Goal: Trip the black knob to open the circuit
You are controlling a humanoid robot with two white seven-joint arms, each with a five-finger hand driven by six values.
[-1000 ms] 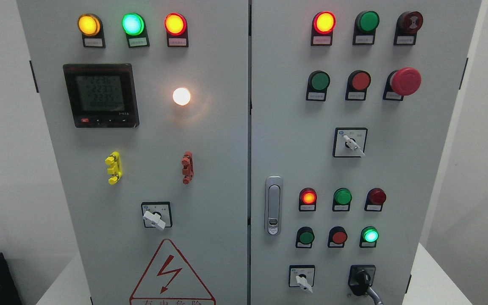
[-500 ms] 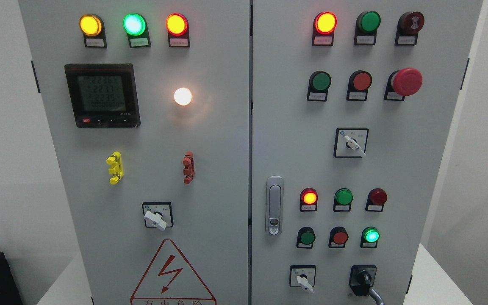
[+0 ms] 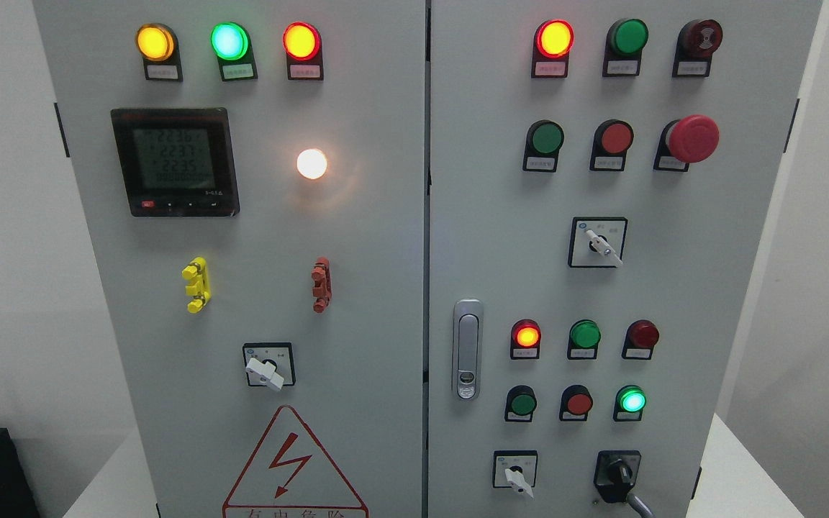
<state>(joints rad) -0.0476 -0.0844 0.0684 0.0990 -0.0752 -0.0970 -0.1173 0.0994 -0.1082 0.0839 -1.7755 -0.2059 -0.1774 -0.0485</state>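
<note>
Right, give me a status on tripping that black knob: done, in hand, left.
Done: nothing that can be told for certain. The black knob sits at the lower right of the cabinet's right door. A grey, finger-like part shows at the bottom edge just below the knob, but what it is cannot be told. In hand: whether the knob has been reached cannot be told either. Left: turning the knob.

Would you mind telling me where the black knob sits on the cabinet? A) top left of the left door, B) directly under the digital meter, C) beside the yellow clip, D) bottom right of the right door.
D: the black knob sits at the bottom right of the right door, below the lit green lamp.
</note>
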